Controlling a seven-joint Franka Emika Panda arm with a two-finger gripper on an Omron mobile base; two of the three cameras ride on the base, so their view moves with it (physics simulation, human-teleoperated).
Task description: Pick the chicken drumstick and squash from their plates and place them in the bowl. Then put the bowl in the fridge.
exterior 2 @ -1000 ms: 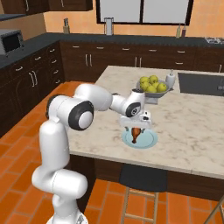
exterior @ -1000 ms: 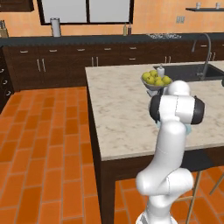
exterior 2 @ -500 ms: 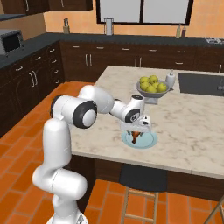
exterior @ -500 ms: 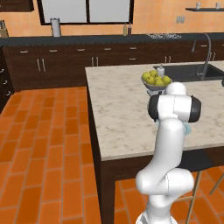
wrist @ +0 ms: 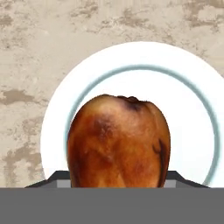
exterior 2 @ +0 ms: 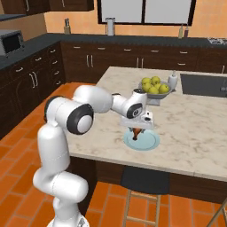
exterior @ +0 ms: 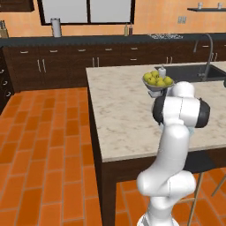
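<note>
The chicken drumstick (exterior 2: 138,134) hangs in my gripper just above the pale light-blue plate (exterior 2: 150,142), near the island's front edge. My gripper (exterior 2: 137,131) points straight down over it, jaws closed in on its sides. In the hand view the reddish-brown meaty end of the drumstick (wrist: 118,144) looms close and hides my fingertips, and the plate (wrist: 188,87) rings it on the marble below. The squash, the bowl and the fridge are out of view.
A grey pedestal bowl of yellow-green fruit (exterior 2: 154,86) stands just behind the plate, with a small white bottle (exterior 2: 173,80) beside it. The dark sink (exterior 2: 204,84) lies at the back right. A stool (exterior 2: 144,179) sits under the island's front edge.
The hand is still close above the plate and the jaws are still around the drumstick.
</note>
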